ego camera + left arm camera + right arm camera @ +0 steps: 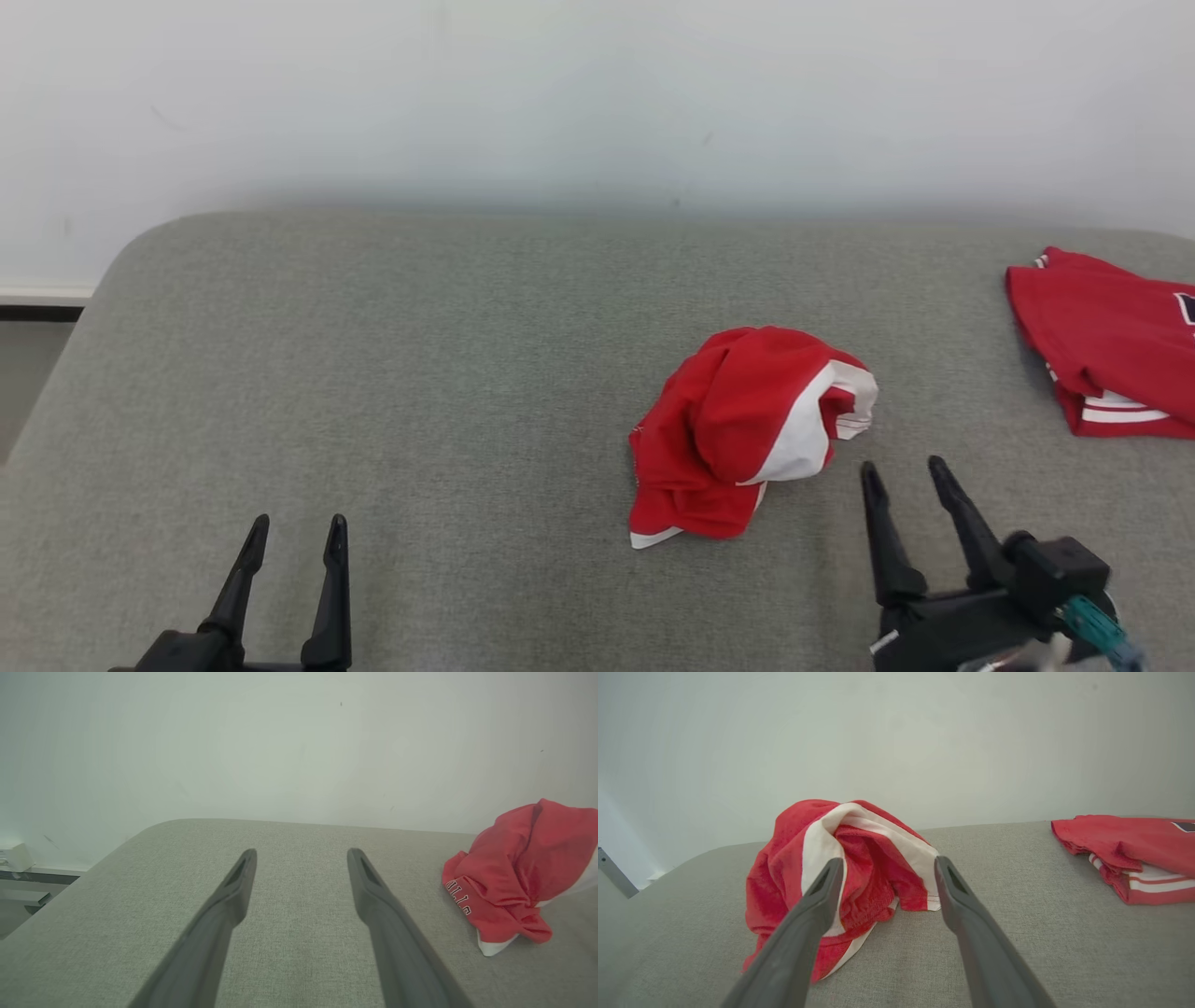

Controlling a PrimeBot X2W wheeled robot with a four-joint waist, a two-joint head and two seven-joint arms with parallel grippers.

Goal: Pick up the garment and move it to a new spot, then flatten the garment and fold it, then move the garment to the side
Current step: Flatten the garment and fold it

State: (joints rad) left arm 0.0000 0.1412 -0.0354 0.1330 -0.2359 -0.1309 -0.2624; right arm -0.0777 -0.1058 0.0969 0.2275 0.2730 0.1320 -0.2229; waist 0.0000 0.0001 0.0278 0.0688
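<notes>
Nearest the front edge, left claw [299, 523] and right claw [904, 467] are both spread wide and hold nothing, low over the grey counter [420, 373]. The crumpled red-and-white garment [738, 429] lies just beyond the right claw, apart from it. A folded red shirt [1111, 345] lies far right.

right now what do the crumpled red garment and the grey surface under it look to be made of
The crumpled red garment: soft matte knit, perhaps sports jersey; it slumps in loose folds, with stitched white panels.
The grey surface: matte woven upholstery cloth, probably padded; fine flecked weave, rounded corners.
</notes>
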